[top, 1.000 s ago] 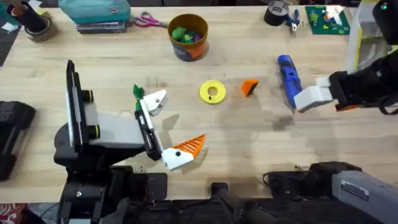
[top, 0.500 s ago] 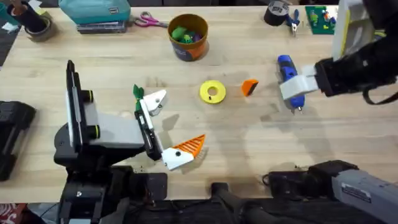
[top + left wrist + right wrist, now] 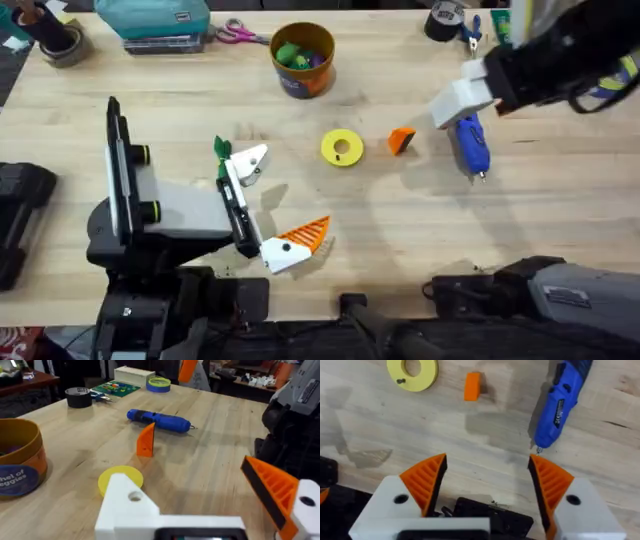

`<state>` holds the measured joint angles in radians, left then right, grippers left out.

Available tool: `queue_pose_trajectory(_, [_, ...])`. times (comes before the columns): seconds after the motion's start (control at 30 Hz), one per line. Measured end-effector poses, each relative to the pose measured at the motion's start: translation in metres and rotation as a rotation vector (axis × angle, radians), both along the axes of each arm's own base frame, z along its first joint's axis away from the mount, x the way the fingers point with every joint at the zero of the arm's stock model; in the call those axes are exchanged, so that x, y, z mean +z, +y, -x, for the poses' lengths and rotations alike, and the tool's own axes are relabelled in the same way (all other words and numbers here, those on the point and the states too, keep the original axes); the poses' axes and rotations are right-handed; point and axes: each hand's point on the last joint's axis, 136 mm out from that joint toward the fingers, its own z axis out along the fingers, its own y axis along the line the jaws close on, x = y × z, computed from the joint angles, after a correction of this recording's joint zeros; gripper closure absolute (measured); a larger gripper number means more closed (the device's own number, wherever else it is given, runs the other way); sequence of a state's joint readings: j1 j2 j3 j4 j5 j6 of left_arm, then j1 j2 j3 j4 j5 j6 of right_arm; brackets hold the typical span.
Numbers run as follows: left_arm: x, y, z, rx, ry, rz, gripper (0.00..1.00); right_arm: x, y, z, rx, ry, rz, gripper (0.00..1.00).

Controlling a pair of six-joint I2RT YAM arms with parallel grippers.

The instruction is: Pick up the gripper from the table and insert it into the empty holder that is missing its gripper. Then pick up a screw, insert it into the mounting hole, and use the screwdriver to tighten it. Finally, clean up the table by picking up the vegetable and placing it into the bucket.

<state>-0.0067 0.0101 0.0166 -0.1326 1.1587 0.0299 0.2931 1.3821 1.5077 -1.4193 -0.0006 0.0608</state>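
The loose orange gripper [image 3: 401, 140] stands on the table between the yellow disc [image 3: 342, 148] and the blue screwdriver [image 3: 468, 140]. My left gripper [image 3: 278, 200] rests open at centre-left. Its far finger is the bare white holder [image 3: 250, 160], and its near finger carries an orange wedge [image 3: 305, 236]. A green vegetable [image 3: 221, 148] lies beside the holder. The bucket [image 3: 303, 58] stands at the back with vegetables inside. My right gripper [image 3: 487, 485] hovers open and empty over the screwdriver's [image 3: 560, 407] far end. A small dark screw [image 3: 400, 381] lies on the disc.
Along the back edge are a teal case [image 3: 152, 18], scissors [image 3: 237, 35], black tape rolls [image 3: 445, 20] and a green board [image 3: 525, 30]. Bare wood stretches across the front right of the table [image 3: 420, 230].
The right arm has swung from the near right side toward the back, crossing over the screwdriver, still open. The left arm and the table objects have not moved.
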Motion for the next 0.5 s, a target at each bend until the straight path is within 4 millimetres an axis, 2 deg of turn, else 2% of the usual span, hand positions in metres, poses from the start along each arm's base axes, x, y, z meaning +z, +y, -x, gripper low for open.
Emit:
queue_pose_trajectory(0.3, [0.0,0.0,0.0,0.0,0.0,0.0,0.015,-0.019,0.021,-0.004,0.071,0.067,0.023,0.005])
queue_pose_trajectory(0.5, [0.0,0.0,0.0,0.0,0.0,0.0,0.015,-0.036,0.025,-0.009,0.078,0.131,0.045,0.004])
